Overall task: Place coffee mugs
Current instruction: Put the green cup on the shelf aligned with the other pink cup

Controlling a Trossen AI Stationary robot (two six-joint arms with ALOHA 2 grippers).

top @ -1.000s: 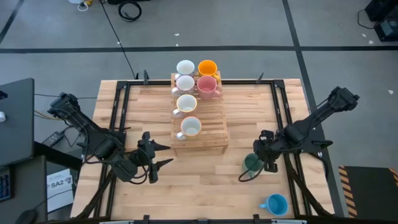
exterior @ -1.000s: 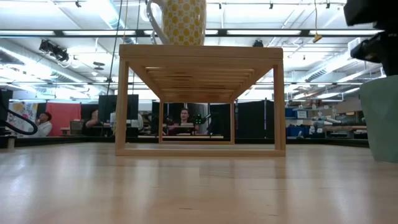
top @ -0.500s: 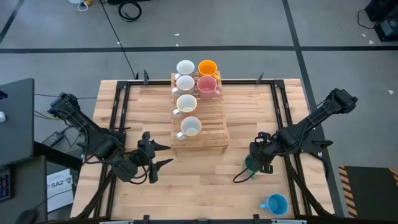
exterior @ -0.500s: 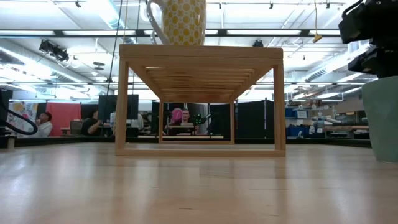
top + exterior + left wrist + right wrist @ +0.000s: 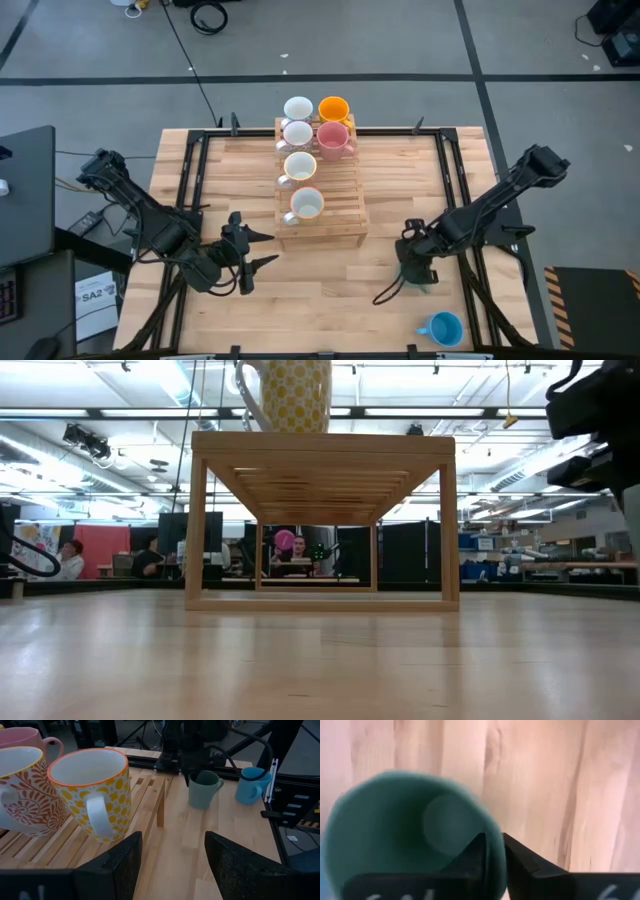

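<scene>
The green mug (image 5: pixel 202 789) was gripped at its rim by the right gripper (image 5: pixel 413 262) over the wooden table (image 5: pixel 330 290). The left gripper (image 5: pixel 252 252) was held spread beside the rack (image 5: pixel 335 215). Seated people (image 5: pixel 298 552) were seen in the room behind.

Two black jointed arms, dark cables looping along links. Left gripper (image 5: pixel 262 249): black pointed fingers, rough matte texture. Right gripper (image 5: pixel 492 851): black wedge fingers, faint white markings on base.

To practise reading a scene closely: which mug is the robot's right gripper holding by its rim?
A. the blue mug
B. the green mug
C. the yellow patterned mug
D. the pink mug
B: the right gripper is clamped on the rim of the green mug, one finger inside and one outside, while the blue mug stands alone near the table's front edge.
</scene>
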